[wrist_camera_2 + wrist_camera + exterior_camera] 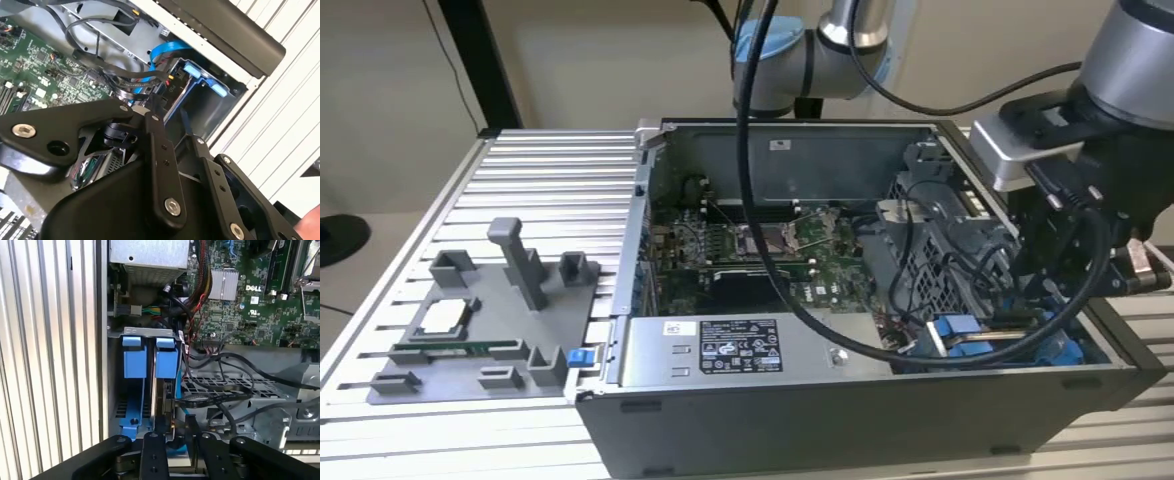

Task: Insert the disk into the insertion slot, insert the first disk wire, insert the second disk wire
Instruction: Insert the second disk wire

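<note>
In the insertion slot, gripper over white-labelled disk

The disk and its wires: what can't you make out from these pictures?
- Gripper: first wrist view, fingertips lost among dark cables.
- Disk: blue frame visible; seating depth hidden by the gripper.
- Insertion slot: exterior view, arm and black cables cover it.
- Wire plugs: second wrist view, linkage blocks them.

Silver-grey arm with light-blue joint caps; black cables; black screw-studded claw links
</note>
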